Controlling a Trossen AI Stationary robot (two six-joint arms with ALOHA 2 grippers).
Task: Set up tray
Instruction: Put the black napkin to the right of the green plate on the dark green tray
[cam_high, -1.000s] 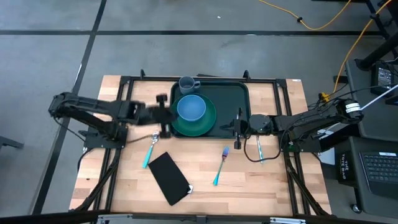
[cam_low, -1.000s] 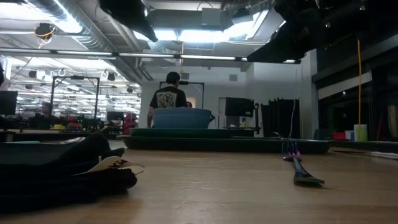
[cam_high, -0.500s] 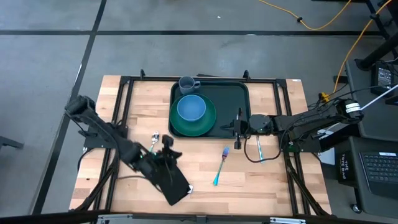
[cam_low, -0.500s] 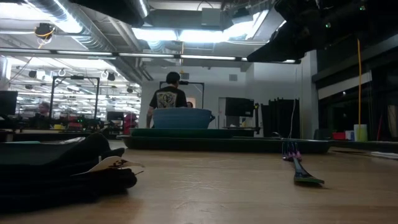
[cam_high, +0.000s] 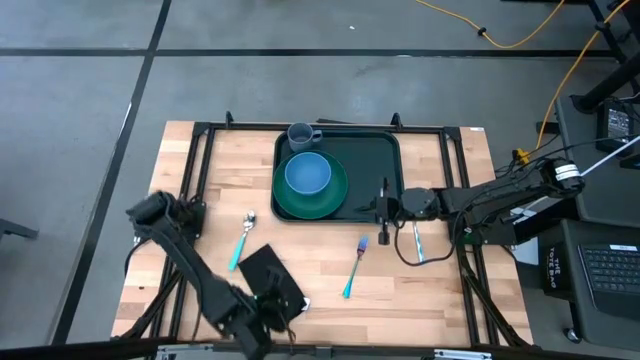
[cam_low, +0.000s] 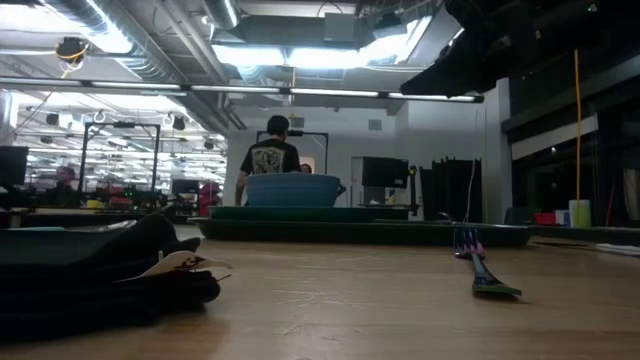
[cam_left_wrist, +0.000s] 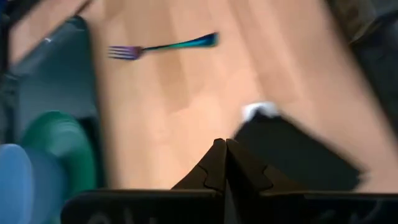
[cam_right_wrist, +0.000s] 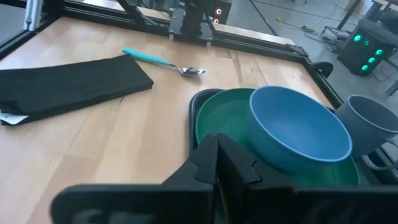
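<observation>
The dark green tray (cam_high: 375, 160) lies at the table's far middle. On it stand a round green plate (cam_high: 335, 200) holding a blue bowl (cam_high: 307, 172), and a grey mug (cam_high: 301, 135). My left gripper (cam_high: 278, 305) (cam_left_wrist: 224, 146) is shut and hangs over the near end of the black napkin (cam_high: 268, 278) by the table's near edge, with nothing in it. My right gripper (cam_high: 383, 212) (cam_right_wrist: 216, 142) is shut and empty. It hangs above the tray's right near corner and points toward the plate.
A teal-handled spoon (cam_high: 241, 241) lies left of the tray. A fork (cam_high: 354, 266) lies near the table's middle, and a third utensil (cam_high: 417, 240) lies under my right arm. Bare wood shows between napkin and fork. A person stands in the room beyond (cam_low: 271, 155).
My left gripper has swung from beside the plate's left edge toward the table's near edge, sinking a little. It now hangs over the napkin and has stayed shut. The tray, the dishes and the cutlery have not moved.
</observation>
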